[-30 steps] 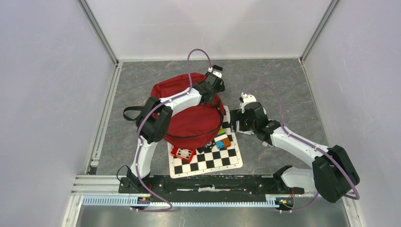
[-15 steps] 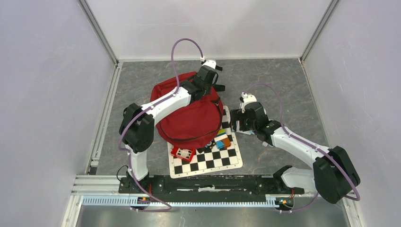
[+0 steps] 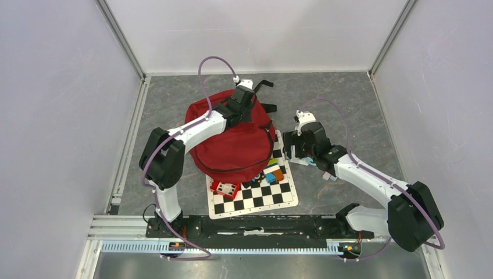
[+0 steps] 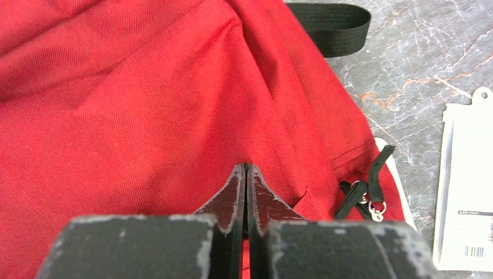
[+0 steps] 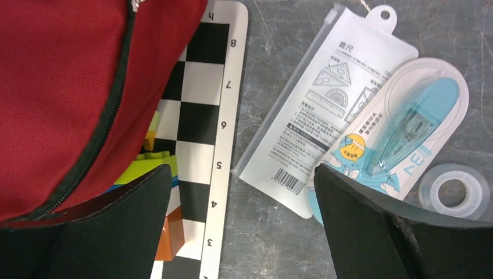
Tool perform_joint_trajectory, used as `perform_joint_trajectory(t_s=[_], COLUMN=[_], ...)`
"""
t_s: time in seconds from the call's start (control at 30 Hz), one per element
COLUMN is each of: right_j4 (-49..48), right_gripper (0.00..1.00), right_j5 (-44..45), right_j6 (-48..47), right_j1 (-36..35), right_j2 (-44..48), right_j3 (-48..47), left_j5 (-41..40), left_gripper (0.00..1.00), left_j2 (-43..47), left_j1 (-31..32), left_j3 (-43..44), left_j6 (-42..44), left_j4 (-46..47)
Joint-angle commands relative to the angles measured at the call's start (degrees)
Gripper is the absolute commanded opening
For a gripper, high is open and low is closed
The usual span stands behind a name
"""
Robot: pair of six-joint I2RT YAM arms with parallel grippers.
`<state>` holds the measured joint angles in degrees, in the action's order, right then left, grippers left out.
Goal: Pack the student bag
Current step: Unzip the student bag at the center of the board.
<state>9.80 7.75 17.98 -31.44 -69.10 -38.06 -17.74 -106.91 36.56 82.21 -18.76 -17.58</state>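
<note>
The student bag (image 3: 232,145) is a red backpack lying flat at the table's centre, its near edge over a chessboard (image 3: 256,195). My left gripper (image 3: 243,106) is at the bag's far side. In the left wrist view its jaws (image 4: 246,168) are shut, pinching a ridge of the red fabric (image 4: 145,116); black zipper pulls (image 4: 363,195) lie to the right. My right gripper (image 3: 293,154) is open and empty, just right of the bag. In the right wrist view it (image 5: 241,171) hovers over the chessboard edge (image 5: 224,174), the bag's zipped edge (image 5: 58,87) at left.
A ruler-set packet (image 5: 320,110), a blue correction-tape pack (image 5: 401,133) and a clear tape roll (image 5: 453,190) lie right of the board. A red brick (image 3: 225,188) and coloured blocks (image 3: 272,172) sit on the board. A black strap (image 4: 331,20) trails off the bag's far side. Walls enclose the table.
My left gripper has risen at the bag's far side. The bag's upper part lies much as before. The right arm has barely moved.
</note>
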Motion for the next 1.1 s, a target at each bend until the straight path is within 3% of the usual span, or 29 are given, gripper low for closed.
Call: perform_joint_trajectory(t_s=[0.0,0.13,0.37,0.67,0.87,1.07], right_j4=[-0.8,-3.0,-19.4,-24.3,-23.7,-22.6], right_gripper=[0.97,0.98,0.97,0.9,0.7,0.29], right_j5=[1.0,-2.5,-15.5,-17.8,-16.7,-14.6], right_j6=[-2.1,-2.3,-8.2,-13.1,-16.1,-16.5], right_j1=[0.2,0.2,-0.2,-2.7,-5.2,-6.2], right_j2=[-2.4,-7.1,-13.8,-27.0,-35.1,-38.2], right_j3=[-5.2,-8.9,-12.0,-23.9,-31.1,-32.6], left_j5=[3.8,5.9,8.2,9.7,10.7,10.9], left_gripper=[0.02,0.02,0.02,0.02,0.02,0.02], left_j2=[3.9,4.9,6.1,7.6,8.2,9.1], left_j1=[-2.8,-4.6,-6.9,-8.8,-9.7,-10.6], left_j3=[-3.5,-6.3,-8.6,-10.6,-11.0,-11.8], left_j6=[-5.5,-6.7,-7.9,-9.7,-10.2,-10.1], left_j4=[5.1,7.7,10.2,12.8,13.2,13.2])
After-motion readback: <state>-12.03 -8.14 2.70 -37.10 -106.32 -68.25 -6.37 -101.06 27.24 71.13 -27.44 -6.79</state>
